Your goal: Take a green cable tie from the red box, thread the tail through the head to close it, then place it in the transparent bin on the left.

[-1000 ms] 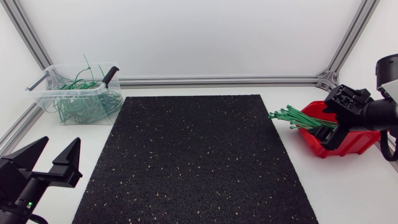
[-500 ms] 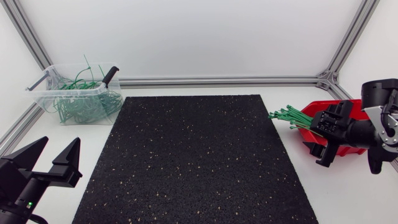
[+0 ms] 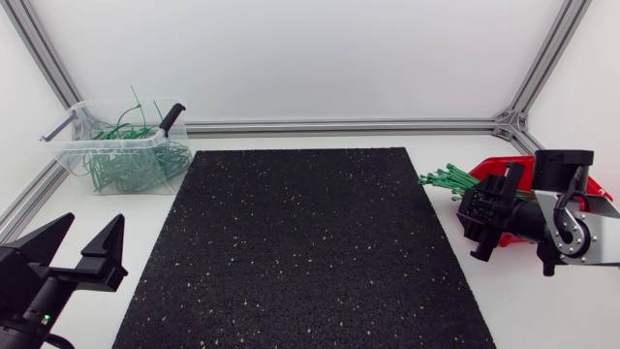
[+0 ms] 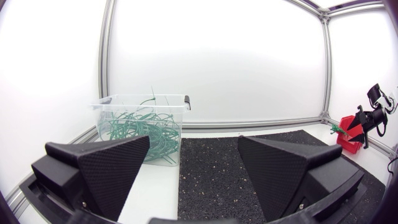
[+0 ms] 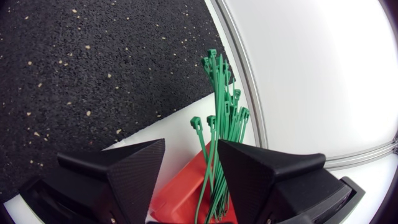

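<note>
The red box [image 3: 492, 167] stands at the table's right edge, with a bundle of green cable ties [image 3: 448, 179] sticking out of it toward the mat. My right gripper [image 3: 477, 218] hangs over the box's near left corner, pointing left and down. In the right wrist view its fingers stand a little apart, with several ties [image 5: 221, 106] running up from the red box [image 5: 180, 199] through the gap; I see no pinch from both sides. The transparent bin [image 3: 70, 147] at the back left holds several looped green ties. My left gripper [image 3: 73, 237] rests open at the front left, nothing in it.
A black speckled mat [image 3: 300, 242] covers the middle of the table. A dark latch handle [image 3: 171, 116] sits on the bin's right rim. From the left wrist view the bin [image 4: 140, 99] is ahead of my left gripper [image 4: 193, 168] and the red box [image 4: 348, 140] far off.
My right arm has swung down and left over the red box, and its fingers have come closer together around the ties. The left arm has not moved.
</note>
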Robot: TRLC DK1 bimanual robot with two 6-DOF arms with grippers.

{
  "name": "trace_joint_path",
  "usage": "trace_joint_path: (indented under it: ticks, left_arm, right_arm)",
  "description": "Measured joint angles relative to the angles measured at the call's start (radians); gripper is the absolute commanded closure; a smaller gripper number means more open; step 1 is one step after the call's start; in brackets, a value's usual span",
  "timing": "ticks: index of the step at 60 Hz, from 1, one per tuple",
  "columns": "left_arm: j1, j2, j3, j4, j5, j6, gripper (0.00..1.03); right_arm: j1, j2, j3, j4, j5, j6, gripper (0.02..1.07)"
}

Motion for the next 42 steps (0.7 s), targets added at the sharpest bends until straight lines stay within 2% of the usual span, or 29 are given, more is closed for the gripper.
trace_joint_path:
  ticks: [3, 6, 16, 36, 42]
  left_arm:
    - [0.0, 0.0, 0.0, 0.0, 0.0, 0.0, 0.04]
    - [0.0, 0.0, 0.0, 0.0, 0.0, 0.0, 0.04]
    - [0.0, 0.0, 0.0, 0.0, 0.0, 0.0, 0.04]
    - [0.0, 0.0, 0.0, 0.0, 0.0, 0.0, 0.04]
    - [0.0, 0.0, 0.0, 0.0, 0.0, 0.0, 0.04]
  right_arm:
    - [0.0, 0.023, 0.0, 0.028, 0.005, 0.0, 0.49]
    - [0.0, 0.038, 0.0, 0.041, 0.006, 0.0, 0.57]
    - [0.0, 0.055, 0.0, 0.063, 0.007, 0.0, 0.72]
    - [0.0, 0.053, -0.009, 0.095, 0.011, -0.001, 0.77]
    - [0.0, 0.05, -0.024, 0.095, 0.011, -0.003, 0.82]
